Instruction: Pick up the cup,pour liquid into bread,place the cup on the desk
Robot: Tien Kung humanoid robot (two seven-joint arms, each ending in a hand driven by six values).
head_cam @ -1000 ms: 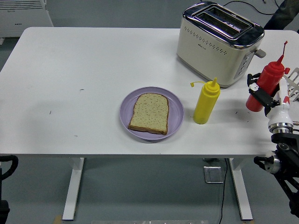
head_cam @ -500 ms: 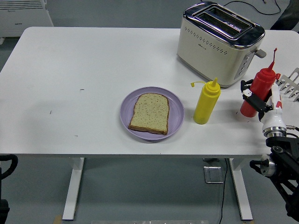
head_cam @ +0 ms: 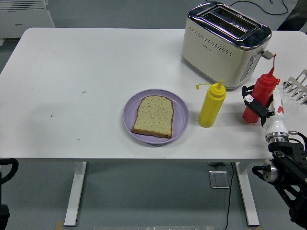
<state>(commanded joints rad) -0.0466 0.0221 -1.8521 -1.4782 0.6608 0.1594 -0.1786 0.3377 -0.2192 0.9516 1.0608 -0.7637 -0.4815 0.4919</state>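
A red squeeze bottle (head_cam: 259,96) with a thin red nozzle is held in my right hand (head_cam: 256,103), whose fingers wrap its body at the table's right side. It stands nearly upright, just right of a yellow squeeze bottle (head_cam: 211,105). A slice of brown bread (head_cam: 153,116) lies on a purple plate (head_cam: 130,110) at the table's middle front. My left arm (head_cam: 5,172) rests below the table's edge at lower left, hand unseen.
A cream and chrome toaster (head_cam: 224,44) stands at the back right, close behind the two bottles. A metal rack (head_cam: 296,86) pokes in at the right edge. A white appliance (head_cam: 24,17) stands beyond the table at top left.
My right hand has carried the red bottle leftward, from the right edge toward the yellow bottle, and brought it more upright. The bread, plate and yellow bottle have stayed put.
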